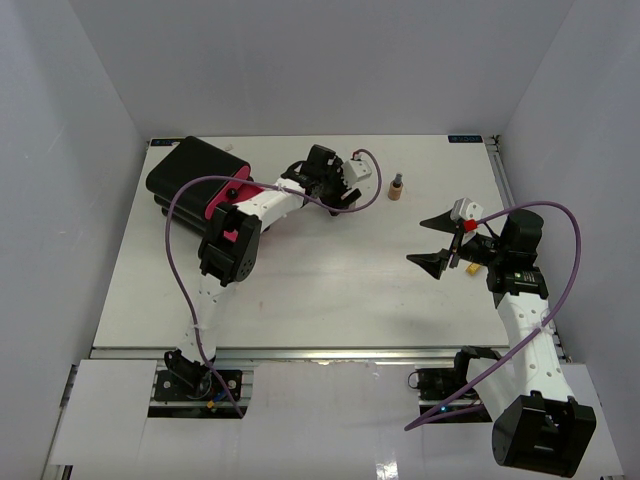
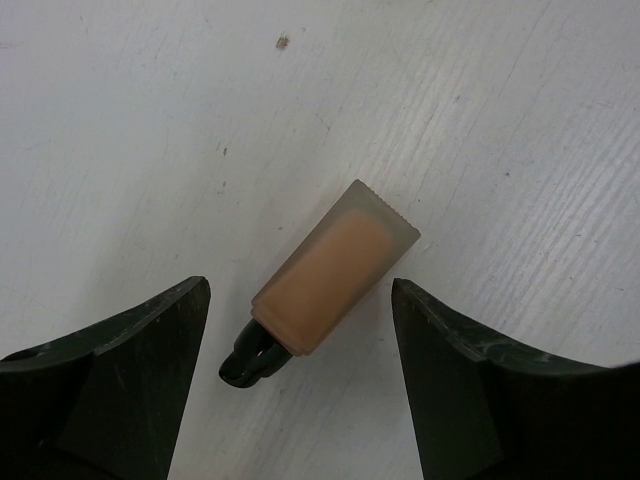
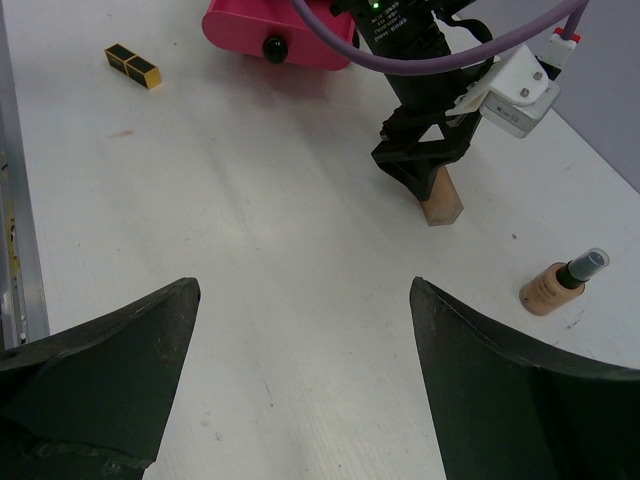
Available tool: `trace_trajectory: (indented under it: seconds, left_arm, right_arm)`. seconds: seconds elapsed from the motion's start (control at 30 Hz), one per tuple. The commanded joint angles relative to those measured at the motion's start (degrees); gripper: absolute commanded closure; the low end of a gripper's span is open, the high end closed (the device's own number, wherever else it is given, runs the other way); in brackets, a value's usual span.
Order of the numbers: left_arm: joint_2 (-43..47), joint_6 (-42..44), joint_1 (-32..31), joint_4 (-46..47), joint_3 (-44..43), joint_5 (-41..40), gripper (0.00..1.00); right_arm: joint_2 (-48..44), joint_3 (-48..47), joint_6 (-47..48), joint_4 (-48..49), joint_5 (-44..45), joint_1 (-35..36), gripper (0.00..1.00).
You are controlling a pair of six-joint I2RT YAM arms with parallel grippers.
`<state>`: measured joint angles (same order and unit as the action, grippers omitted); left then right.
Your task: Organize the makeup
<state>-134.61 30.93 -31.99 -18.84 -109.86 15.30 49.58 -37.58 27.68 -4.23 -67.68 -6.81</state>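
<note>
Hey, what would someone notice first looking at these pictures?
The big black-and-pink case at the far left corner of the table stands out. Beside it the left gripper hangs open over a beige tube lying flat, while a small tan bottle sits farther right.

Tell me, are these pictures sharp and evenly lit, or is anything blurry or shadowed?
Top view: soft, even light, only faint shadows on the table, nothing blurred. Left wrist view: the tube is sharp, the black fingers show little detail. Right wrist view: crisp, the small bottle casts a slight shadow.
</note>
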Motion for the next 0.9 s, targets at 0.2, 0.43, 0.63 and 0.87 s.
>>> trace_trajectory:
  seconds: [0.2, 0.43, 0.63, 0.87]
  left_arm:
    - [-1.83, 2.21, 0.42, -0.06, -0.32, 4.01, 0.29]
    - [-1.38, 0.07, 0.70, 0.17, 0.19, 4.10, 0.49]
    - [3.22, -3.67, 0.70, 1.05, 3.27, 3.57, 0.76]
    - [17.45, -10.87, 0.86, 4.51, 14.25, -2.12, 0.99]
  right_arm:
    - [-0.38, -0.21, 0.88, 0.19, -1.05, -0.40, 0.07]
    - [-0.48, -0.21, 0.88, 0.19, -0.96, -0.40, 0.07]
    - [-0.72, -0.30, 0.88, 0.19, -0.81, -0.40, 0.07]
    - [-1.15, -0.21, 0.88, 0.12, -0.54, -0.56, 0.07]
